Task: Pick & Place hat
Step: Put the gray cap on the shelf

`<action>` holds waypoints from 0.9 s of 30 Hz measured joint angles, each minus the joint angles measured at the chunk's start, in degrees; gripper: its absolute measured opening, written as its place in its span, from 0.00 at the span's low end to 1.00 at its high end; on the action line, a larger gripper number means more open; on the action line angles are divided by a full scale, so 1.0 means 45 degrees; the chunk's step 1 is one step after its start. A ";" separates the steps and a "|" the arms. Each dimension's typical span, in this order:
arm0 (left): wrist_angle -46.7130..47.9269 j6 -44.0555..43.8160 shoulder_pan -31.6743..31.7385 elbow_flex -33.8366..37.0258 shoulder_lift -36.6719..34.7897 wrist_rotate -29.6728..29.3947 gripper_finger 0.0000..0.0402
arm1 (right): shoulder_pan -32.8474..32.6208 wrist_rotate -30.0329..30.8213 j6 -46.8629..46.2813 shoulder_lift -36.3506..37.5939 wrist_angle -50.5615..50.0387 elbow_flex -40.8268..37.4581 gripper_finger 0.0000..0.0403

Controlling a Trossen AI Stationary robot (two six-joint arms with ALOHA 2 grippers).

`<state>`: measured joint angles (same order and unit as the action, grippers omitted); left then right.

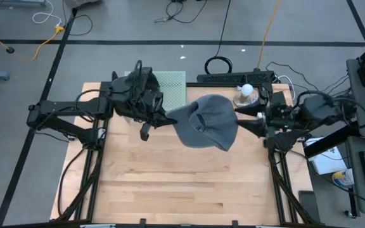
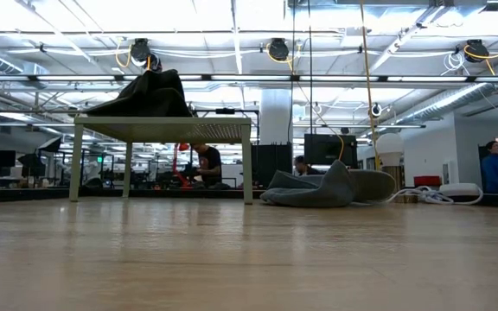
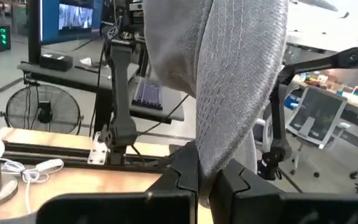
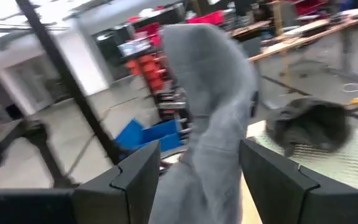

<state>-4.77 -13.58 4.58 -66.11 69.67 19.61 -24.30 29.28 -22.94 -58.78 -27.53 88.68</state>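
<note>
The right wrist view is smeared — the grey hat [image 4: 213,118] and the dark heap [image 4: 309,127] behind it are just soft shapes. In the left wrist view the hat's top runs off the picture edge, and cloth hides where the left gripper [image 3: 205,180] fingers [image 3: 182,171] meet. From above, the hat covers part of the counter [image 1: 170,183] — can't tell what's under it.
</note>
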 joint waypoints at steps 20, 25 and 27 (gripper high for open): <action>-0.0114 -0.0115 0.0000 -0.0024 0.0212 0.0201 0.02 | 0.0908 0.0105 -0.0416 -0.0522 0.0157 -0.0005 0.49; -0.0016 -0.0157 0.0000 -0.0024 0.0212 0.0079 0.02 | 0.0905 -0.0875 -0.0425 -0.0520 0.0160 -0.0005 0.37; 0.0050 -0.0161 0.0000 -0.0024 0.0212 0.0012 0.02 | 0.0901 -0.1152 -0.0421 -0.0520 0.0148 -0.0005 0.32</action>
<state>-4.54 -14.30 4.58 -66.22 70.63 19.66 -20.25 24.10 -24.84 -61.12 -26.87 88.66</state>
